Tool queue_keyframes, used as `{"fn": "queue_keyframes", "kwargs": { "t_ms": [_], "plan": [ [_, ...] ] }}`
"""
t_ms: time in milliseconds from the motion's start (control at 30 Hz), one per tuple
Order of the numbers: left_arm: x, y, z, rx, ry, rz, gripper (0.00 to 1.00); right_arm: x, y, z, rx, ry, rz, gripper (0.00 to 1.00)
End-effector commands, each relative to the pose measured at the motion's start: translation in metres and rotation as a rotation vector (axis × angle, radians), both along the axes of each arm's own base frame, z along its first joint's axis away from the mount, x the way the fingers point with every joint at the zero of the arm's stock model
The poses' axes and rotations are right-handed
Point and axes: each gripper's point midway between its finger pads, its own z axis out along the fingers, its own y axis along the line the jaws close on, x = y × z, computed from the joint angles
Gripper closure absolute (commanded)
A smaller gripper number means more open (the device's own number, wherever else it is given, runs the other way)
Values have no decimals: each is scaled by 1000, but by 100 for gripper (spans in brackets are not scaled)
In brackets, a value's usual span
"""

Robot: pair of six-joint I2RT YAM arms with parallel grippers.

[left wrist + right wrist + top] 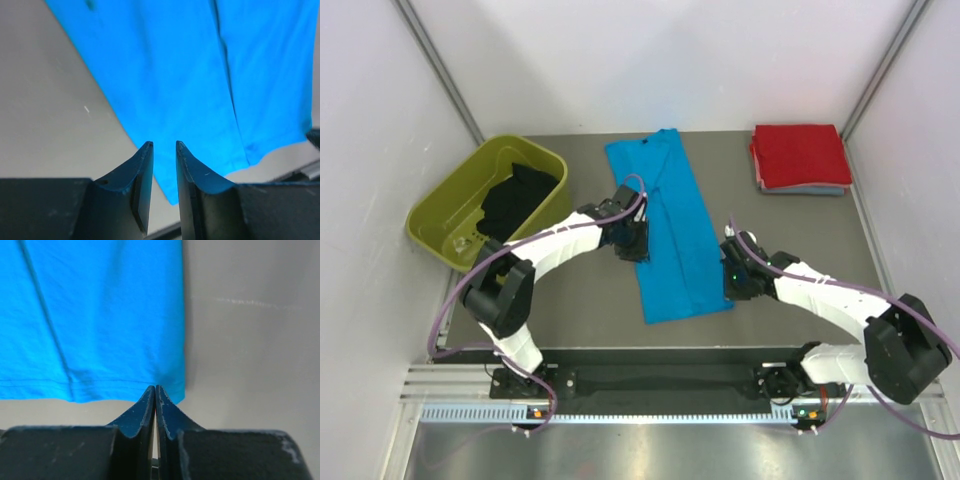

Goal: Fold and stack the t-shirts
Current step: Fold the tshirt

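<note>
Turquoise t-shirt [675, 225]: lies flat on the table [570, 300] as one long narrow strip, collar end away from the arm bases, hem end toward them; a lengthwise crease runs down it.
Left gripper [632, 245]: at the turquoise t-shirt's left long edge, about halfway along the strip. In the left wrist view the left gripper [164, 144] has its jaws spread a little, a narrow gap with nothing in it, and the cloth [200, 75] lies beyond the tips.
Right gripper [732, 292]: at the turquoise t-shirt's near right corner, by the hem.
Right gripper, close up [155, 386]: jaws pressed together, tips meeting right at the hem [100, 315] beside the corner. Whether any cloth is caught between them cannot be told.
Red t-shirt [800, 153]: folded square, well off to the right of the turquoise t-shirt's collar end.
Grey-blue t-shirt [805, 188]: folded under the red one – only its near edge peeks out.
Black t-shirt [515, 200]: crumpled – inside the tub.
Olive-green tub [432, 222]: well to the left of the turquoise t-shirt, set at a slant.
</note>
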Motion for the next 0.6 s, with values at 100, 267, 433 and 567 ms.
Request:
{"fn": "queue_keyframes", "kwargs": {
  "t_ms": [100,267,433,567],
  "plan": [
    [-25,-13,31,-110,-53,-10,69,-16,-8,-26,-49,50,18,98],
    [-53,4,25,-94,-26,26,66,-16,-9,-24,-56,45,12,98],
    [-82,7,11,-148,27,48,62,-7,-1,0,-13,-2,14,97],
    [-99,4,0,-161,49,61,61,3,9,26,33,-53,21,94]
  ]
}}
